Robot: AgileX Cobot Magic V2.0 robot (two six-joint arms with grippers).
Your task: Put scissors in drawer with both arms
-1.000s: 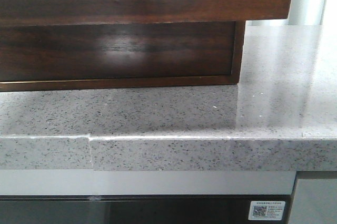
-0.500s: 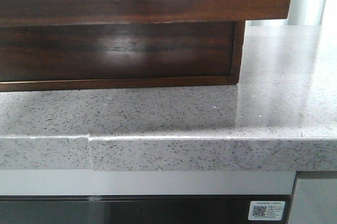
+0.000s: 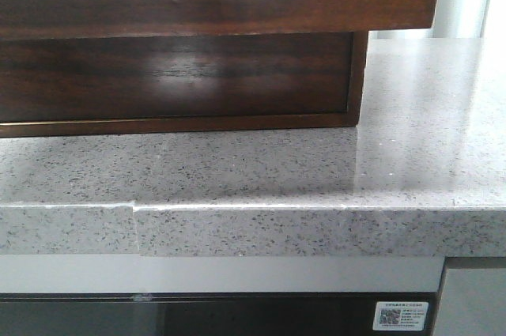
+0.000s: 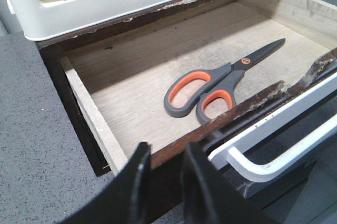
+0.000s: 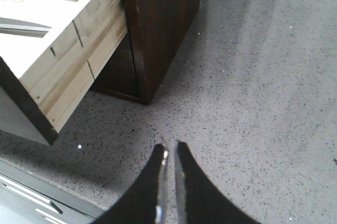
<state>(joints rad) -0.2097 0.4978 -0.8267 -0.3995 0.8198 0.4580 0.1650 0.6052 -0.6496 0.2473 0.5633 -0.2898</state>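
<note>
Scissors (image 4: 221,89) lie flat on the pale wooden floor of the open drawer (image 4: 131,92), centre-right of the left wrist frame. Long axis runs diagonally: grey-and-orange handle loops toward lower left, closed blades pointing to upper right. Nothing else is visible in the drawer. They look released; neither of my grippers touches them.

Left gripper (image 4: 163,187) sits at bottom centre of that frame, just outside the drawer's dark front edge, with the handle loops up and to the right of it. Its jaws stand a narrow gap apart and hold nothing. The white bar handle (image 4: 274,145) on the drawer front runs along lower right, just beside the fingers (contact not resolvable). This arm is clearly the nearer one to both scissors and drawer front.

Right gripper (image 5: 169,182), bottom centre of its frame, fingers nearly closed with only a slit between, empty, above the speckled grey countertop (image 5: 253,103). The drawer's pale side wall (image 5: 68,50) projects from the dark cabinet (image 5: 158,23) in the upper left, well apart from these fingers.

Front view shows the glossy brown drawer front (image 3: 221,4) overhanging the cabinet body, no arms in frame.

Judgement: placing is done; what remains, if anything, is pushing the drawer shut, best from the left arm, straight along the slide direction.
</note>
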